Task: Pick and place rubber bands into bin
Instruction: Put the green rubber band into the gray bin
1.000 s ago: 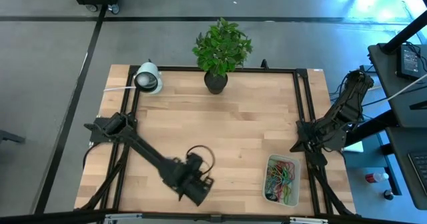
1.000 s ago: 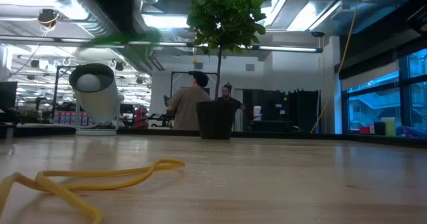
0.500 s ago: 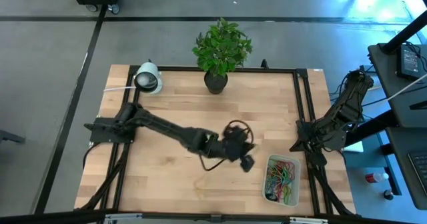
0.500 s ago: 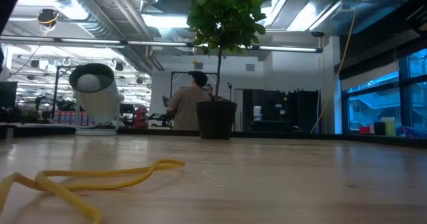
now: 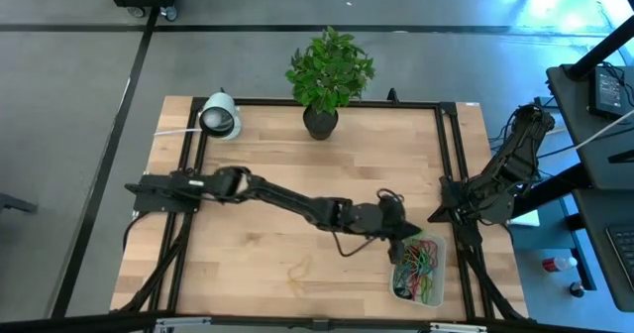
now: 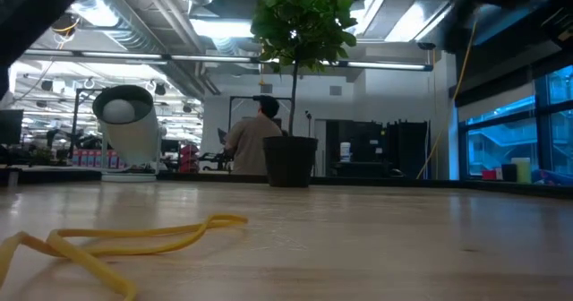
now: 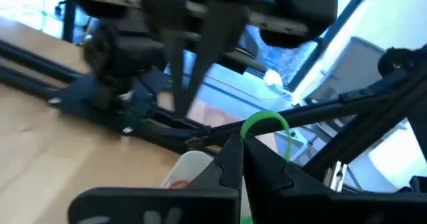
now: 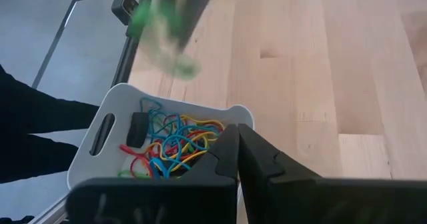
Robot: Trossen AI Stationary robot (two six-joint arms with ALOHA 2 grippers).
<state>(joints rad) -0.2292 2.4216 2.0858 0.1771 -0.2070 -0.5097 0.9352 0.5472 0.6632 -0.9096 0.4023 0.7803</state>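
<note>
The bin (image 5: pixel 443 264), a shallow white tray, stands near the table's front right and holds a tangle of coloured rubber bands (image 8: pixel 170 144). My left gripper (image 5: pixel 403 239) reaches across the table to just above the bin's far left corner and is shut on a green rubber band (image 7: pixel 265 123). The right wrist view shows that gripper and band as a blur (image 8: pixel 160 17) above the bin. A yellow rubber band (image 5: pixel 297 270) lies flat on the wood near the front edge, close up in the low view (image 6: pixel 116 243). My right gripper (image 8: pixel 238 141) waits shut at the right edge. My left gripper pinches the green rubber band between its two fingertips (image 7: pixel 230 159). A short arc of the loop (image 7: pixel 257 121) stands out beyond the tips. The fingers lie nearly level, coming from the table's left. The band is lifted clear of the table, over the bin's edge.
A potted plant (image 5: pixel 327 75) stands at the far edge, and a white lamp (image 5: pixel 220 117) at the far left corner. Black frame rails (image 5: pixel 448 174) run along the right side beside the bin. Bare wood (image 5: pixel 297 184) lies between the left arm and the plant.
My left gripper has swung from the near middle of the table toward the right edge, as far as the bin. It has tipped from pointing down to nearly level and stayed shut on the green band. The yellow band has kept its place.
</note>
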